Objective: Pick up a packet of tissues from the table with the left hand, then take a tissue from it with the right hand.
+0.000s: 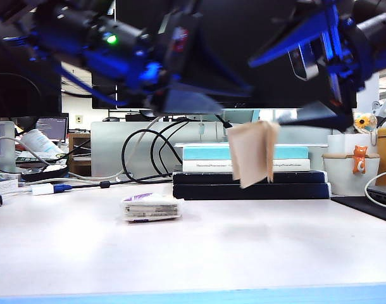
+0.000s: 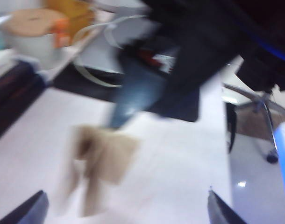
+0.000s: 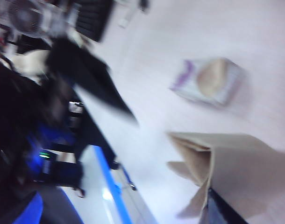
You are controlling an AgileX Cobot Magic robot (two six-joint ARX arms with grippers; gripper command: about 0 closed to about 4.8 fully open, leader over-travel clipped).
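The packet of tissues lies flat on the table, whitish with a purple patch; in the right wrist view the packet shows a tan sheet at its opening. A beige folded tissue is in the air above the table, in front of the books. It is just below my right gripper, whose blue jaws stand wide open. In the right wrist view the tissue lies against one finger; no grip shows. My left gripper hovers high above the table, open and empty. The tissue shows blurred ahead of it.
A stack of books stands behind the tissue. Black cables loop at the back left. A white cup with a cork lid and a black mat are at the right. The blue front edge runs along the table.
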